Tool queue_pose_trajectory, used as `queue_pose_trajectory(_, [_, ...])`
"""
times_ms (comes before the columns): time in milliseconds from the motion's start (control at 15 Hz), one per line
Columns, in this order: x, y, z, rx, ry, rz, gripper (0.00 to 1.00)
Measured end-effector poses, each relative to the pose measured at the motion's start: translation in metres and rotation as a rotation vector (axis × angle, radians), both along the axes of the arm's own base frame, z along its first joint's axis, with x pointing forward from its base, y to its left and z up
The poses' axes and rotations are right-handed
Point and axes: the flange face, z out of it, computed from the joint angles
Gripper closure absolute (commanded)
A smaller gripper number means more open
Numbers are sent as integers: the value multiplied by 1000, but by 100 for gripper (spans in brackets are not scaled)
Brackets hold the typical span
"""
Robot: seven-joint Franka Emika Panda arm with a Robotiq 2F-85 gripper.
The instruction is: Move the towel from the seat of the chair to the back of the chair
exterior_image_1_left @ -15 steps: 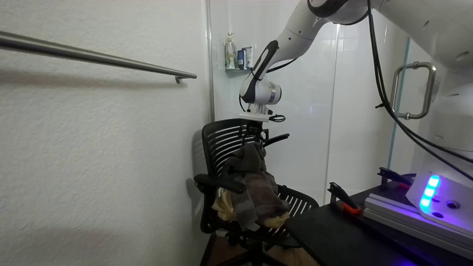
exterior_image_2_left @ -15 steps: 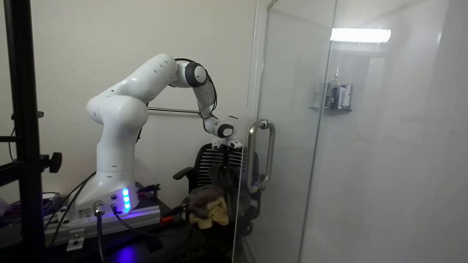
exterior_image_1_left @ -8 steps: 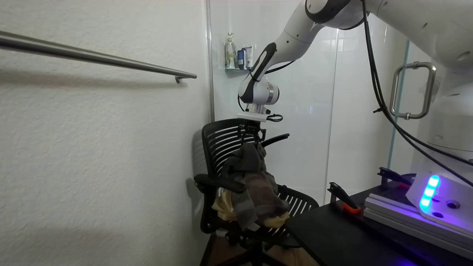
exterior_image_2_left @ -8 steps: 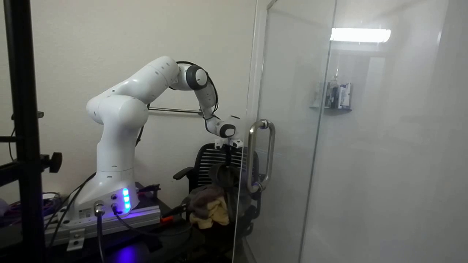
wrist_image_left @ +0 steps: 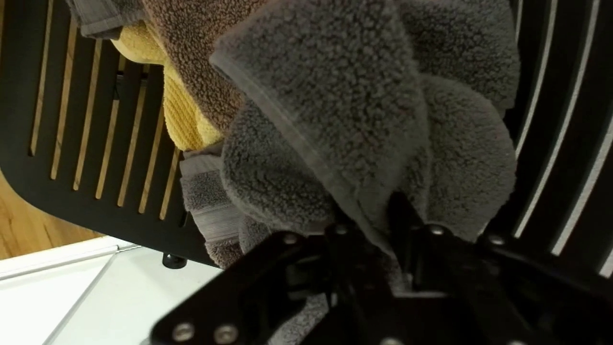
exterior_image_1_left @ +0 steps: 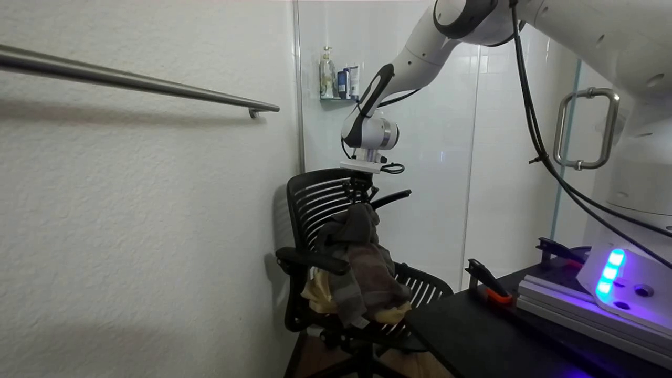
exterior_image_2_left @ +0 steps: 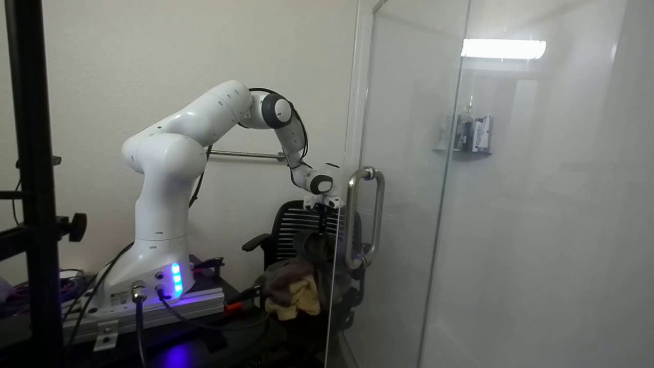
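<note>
The grey and brown towel (exterior_image_1_left: 354, 226) lies in a heap on the seat (exterior_image_1_left: 428, 283) of the black chair, rising against the slatted back (exterior_image_1_left: 315, 194). In both exterior views my gripper (exterior_image_1_left: 360, 202) points down at the heap's top. From the wrist view, the gripper (wrist_image_left: 369, 211) has its jaws drawn close together around a raised fold of the towel (wrist_image_left: 330, 86). One finger (wrist_image_left: 401, 211) presses into the grey cloth, and the other's tip is partly hidden by the fold. A yellow cloth (wrist_image_left: 184, 115) shows beneath the towel.
An armrest (exterior_image_1_left: 312, 260) juts out beside the heap. The black table (exterior_image_1_left: 472, 325) with clamps stands close to the seat. A metal towel bar (exterior_image_1_left: 157, 84) runs along the wall, and a glass door with a handle (exterior_image_2_left: 352, 220) stands near the chair.
The gripper's jaws have come together on the towel's top fold. The arm has shifted slightly toward the glass door; the heap looks almost unchanged.
</note>
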Motion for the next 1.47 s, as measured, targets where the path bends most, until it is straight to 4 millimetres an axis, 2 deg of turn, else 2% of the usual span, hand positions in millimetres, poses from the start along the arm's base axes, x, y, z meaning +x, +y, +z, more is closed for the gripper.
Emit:
queue_pose_trajectory(333, [0,-6,1,33,19,-39,99])
queue_pose_trajectory(467, [3,-10,13,48,4,-56,99])
queue_pose_trajectory(533, [7,-12,27,51,-15,-61,98])
queue_pose_trajectory(667, [13,-19,72,51,-72,-69,98])
queue_pose_trajectory(867, [12,-27,150,57,-162,-75,98])
queue_pose_trajectory(1133, [-5,-32,254,70,-240,-57,98])
queue_pose_trajectory(1467, [-35,-43,391,-41,-399,-41,98])
